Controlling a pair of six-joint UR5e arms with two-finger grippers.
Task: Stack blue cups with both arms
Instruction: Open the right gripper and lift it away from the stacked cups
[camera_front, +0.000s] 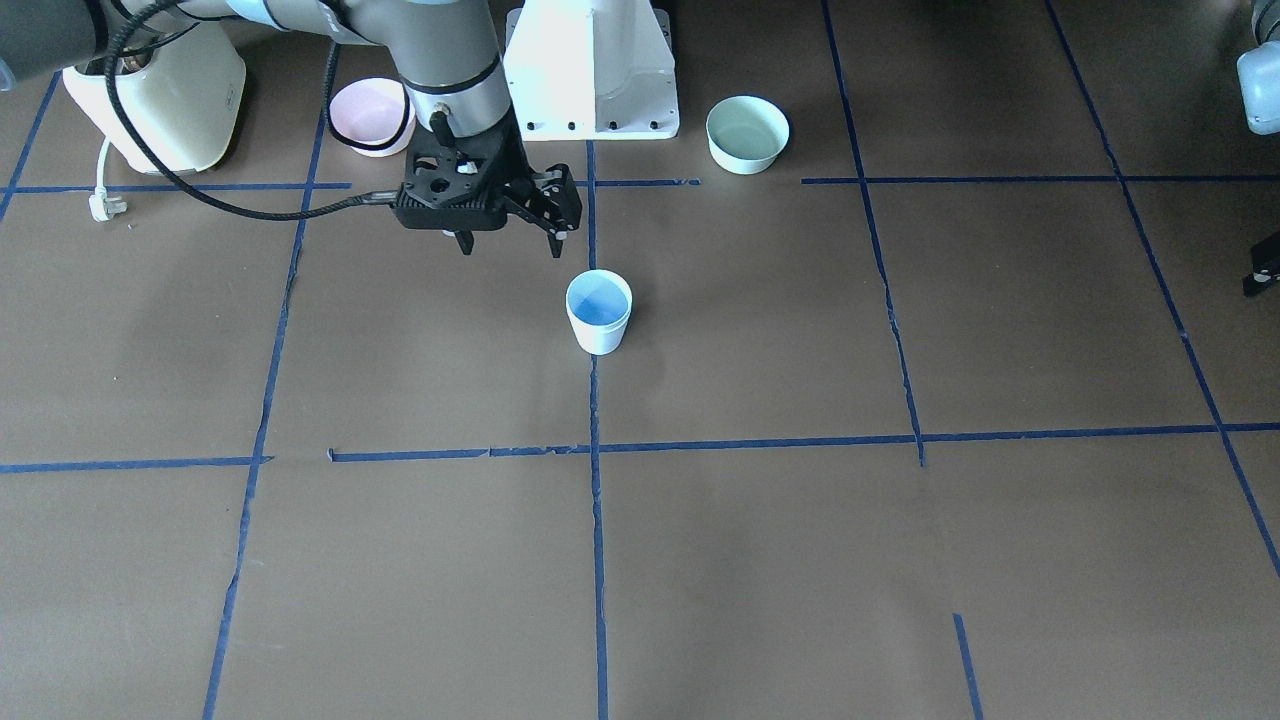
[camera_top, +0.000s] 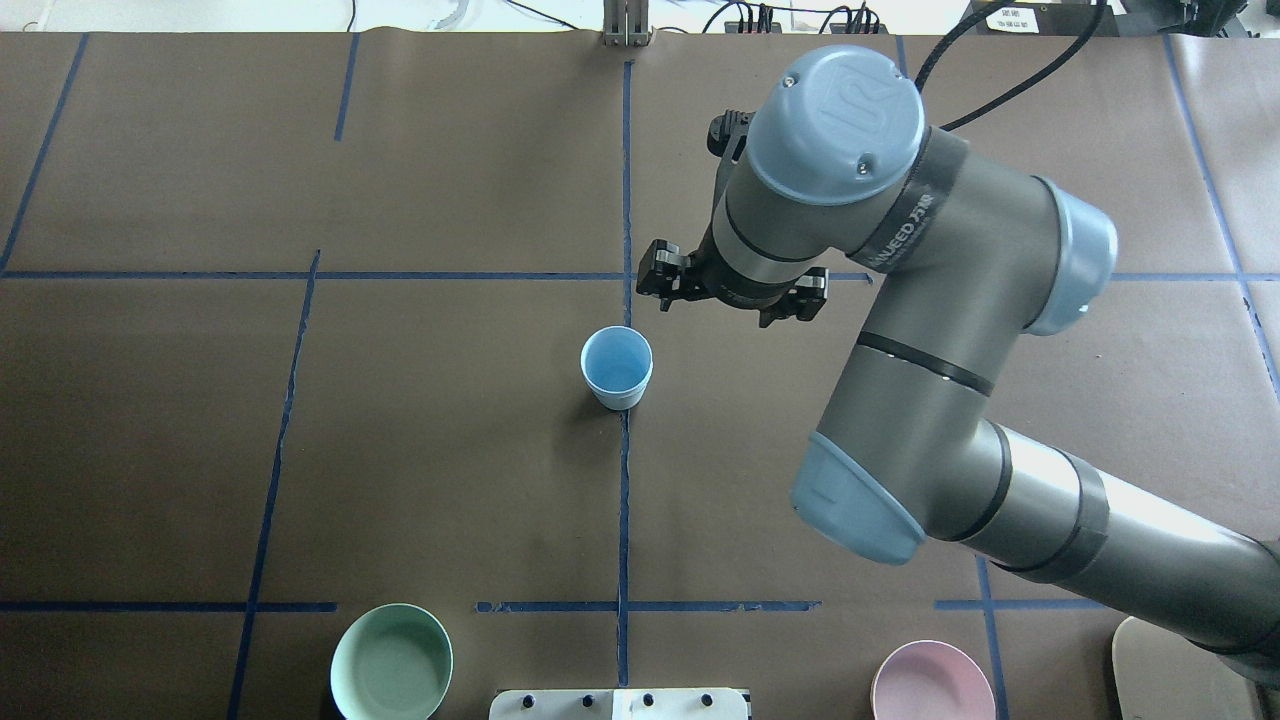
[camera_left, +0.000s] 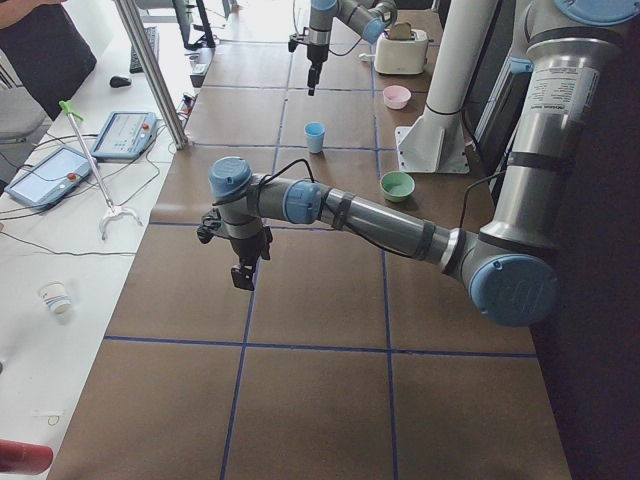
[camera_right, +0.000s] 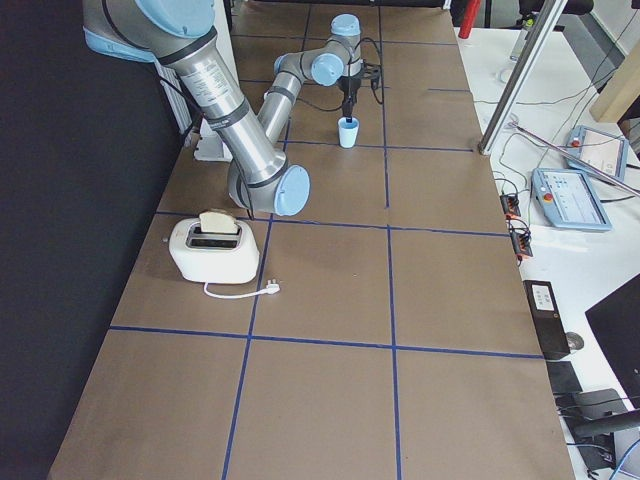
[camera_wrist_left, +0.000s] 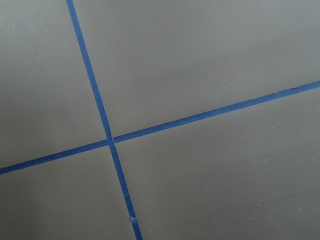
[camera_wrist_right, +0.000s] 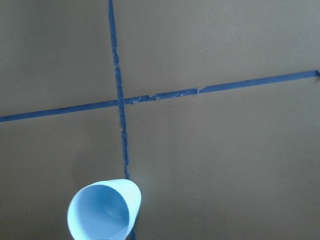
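One pale-blue cup (camera_front: 599, 310) stands upright on the brown table near the middle tape line. It also shows in the overhead view (camera_top: 617, 366) and at the bottom of the right wrist view (camera_wrist_right: 104, 210). No second separate cup is on the table. My right gripper (camera_front: 510, 247) hangs raised above the table, a little to the robot's right of the cup, open and empty. My left gripper (camera_left: 243, 272) hovers far off over a tape crossing. It is open. The left wrist view shows only table and tape.
A pink bowl (camera_front: 372, 115) and a mint-green bowl (camera_front: 747, 133) sit on either side of the white pedestal (camera_front: 590, 65). A cream toaster (camera_front: 160, 95) with a loose plug (camera_front: 103, 205) stands at the table's right end.
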